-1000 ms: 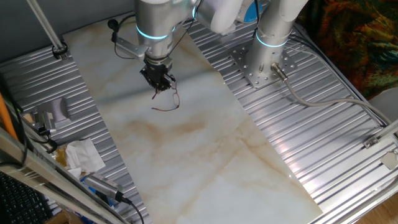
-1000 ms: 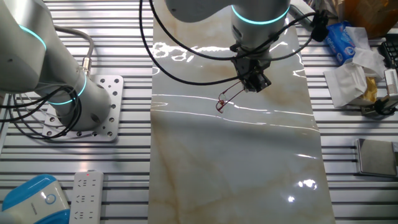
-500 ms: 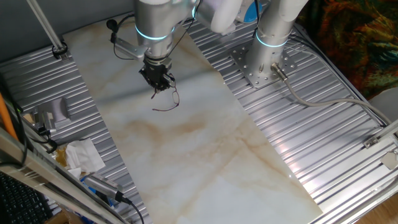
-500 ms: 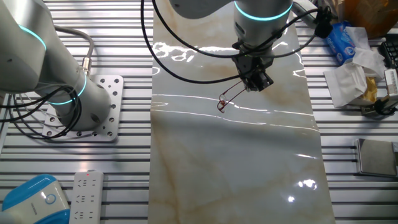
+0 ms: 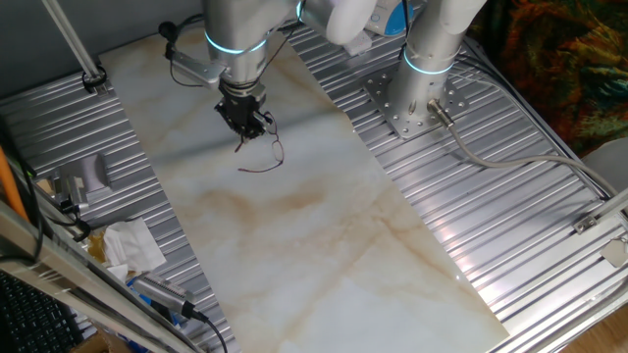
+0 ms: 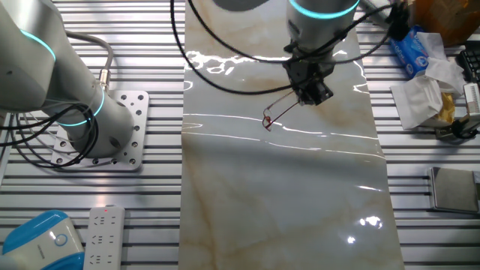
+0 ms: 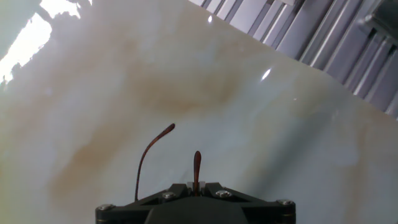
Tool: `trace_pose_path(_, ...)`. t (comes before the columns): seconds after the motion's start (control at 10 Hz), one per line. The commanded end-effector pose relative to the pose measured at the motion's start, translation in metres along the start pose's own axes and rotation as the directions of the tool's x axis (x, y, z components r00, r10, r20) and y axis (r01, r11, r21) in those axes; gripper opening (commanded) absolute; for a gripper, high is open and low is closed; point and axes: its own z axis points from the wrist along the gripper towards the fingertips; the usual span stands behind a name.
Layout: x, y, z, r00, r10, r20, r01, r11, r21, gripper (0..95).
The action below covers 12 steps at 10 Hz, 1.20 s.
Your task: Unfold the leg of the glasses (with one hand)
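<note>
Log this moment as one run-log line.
gripper: shut on glasses leg | glasses: frame low over marble sheet, contact unclear | leg: pulled outward | step: lifting the opened glasses

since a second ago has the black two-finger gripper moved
Yes. The gripper has risen a little.

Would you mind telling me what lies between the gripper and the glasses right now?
Nothing: the gripper is shut on a wire arm of the glasses, as the other fixed view shows; the hand view shows an arm tip at the fingers.
</note>
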Motion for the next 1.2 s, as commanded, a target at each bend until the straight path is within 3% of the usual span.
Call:
trace_pose_path(0.1,-0.003,-0.001,-0.006,1.0,0.007,-0.003,-0.007,1.0,0.002,0.0)
trace_pose_path(0.4,-0.008,0.0,-0.009,1.0,0.012,-0.007,-0.012,1.0,0.007,0.0)
trace_pose_path(0.6,-0.009,0.0,-0.008,1.0,0.012,0.007,-0.012,1.0,0.007,0.0)
trace_pose_path(1.2,-0.032,0.007,0.009,1.0,-0.013,0.008,0.013,1.0,0.024,0.0)
